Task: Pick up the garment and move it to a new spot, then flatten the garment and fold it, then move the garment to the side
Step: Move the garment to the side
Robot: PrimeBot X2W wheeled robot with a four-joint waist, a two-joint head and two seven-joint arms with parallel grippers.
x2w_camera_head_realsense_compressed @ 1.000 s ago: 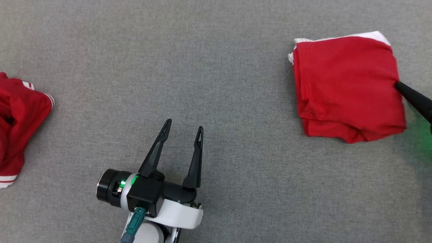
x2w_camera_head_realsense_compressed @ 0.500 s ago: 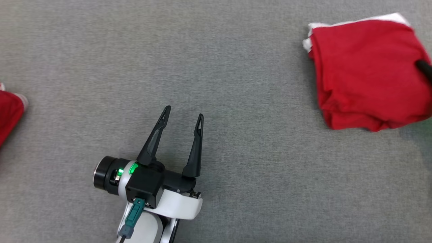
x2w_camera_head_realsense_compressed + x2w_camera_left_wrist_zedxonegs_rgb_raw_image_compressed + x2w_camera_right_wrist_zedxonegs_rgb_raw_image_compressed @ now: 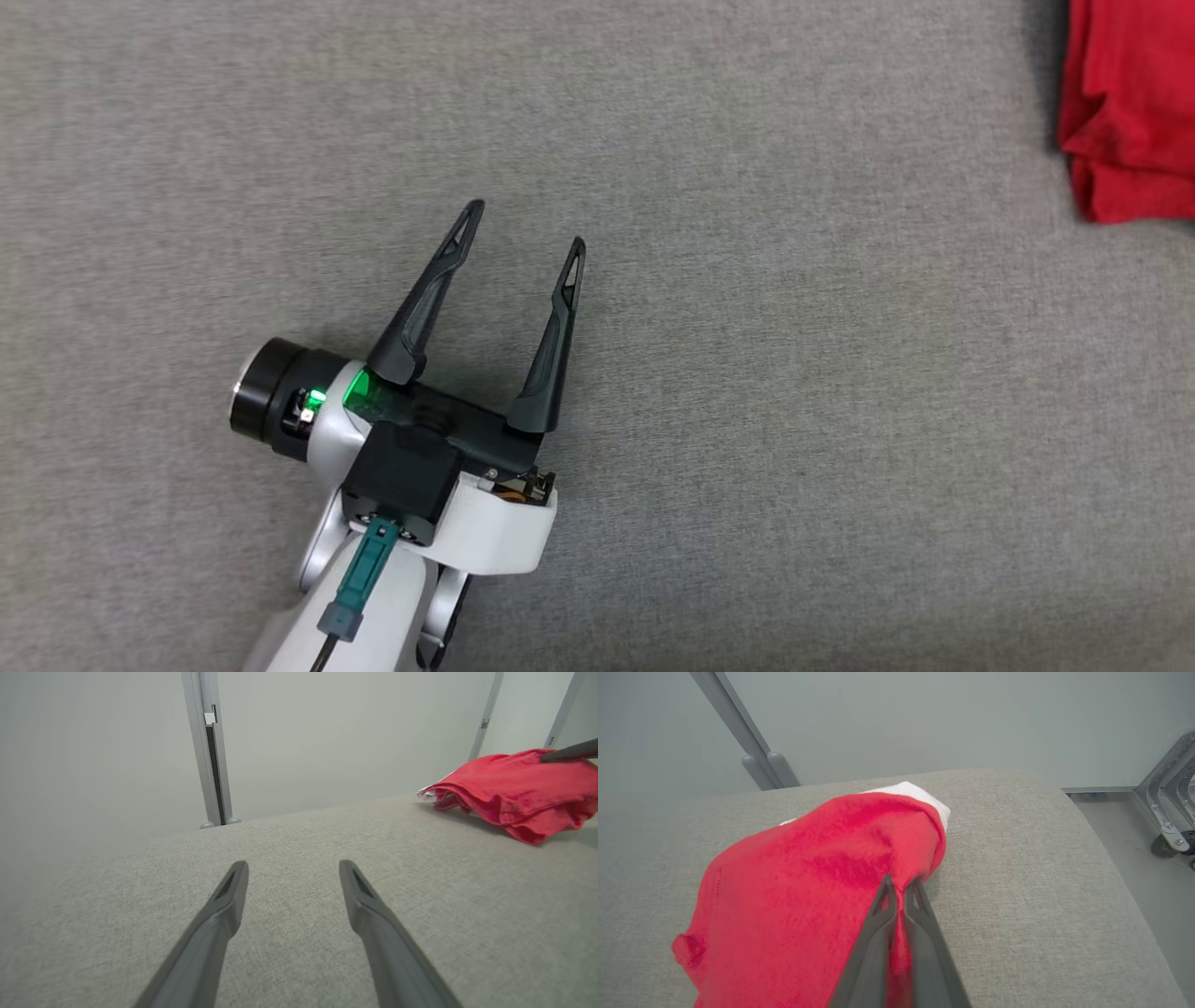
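Right wrist view: we note the right gripper [image 3: 900, 886] pinched narrow on an edge fold of the folded red cotton garment with white trim [image 3: 808, 868], which rests on the grey woven table cover [image 3: 1041, 882]. The left gripper [image 3: 526, 224] stands wide and empty, well apart to the garment's left. The right arm is nearer, so the sideways carry seems its job. Possibly only the upper layers are caught.

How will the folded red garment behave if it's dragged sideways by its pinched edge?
Likely floppy: the garment sags in soft folds around the right gripper. Its stacked layers may slide apart. The woven grey surface could grip it.
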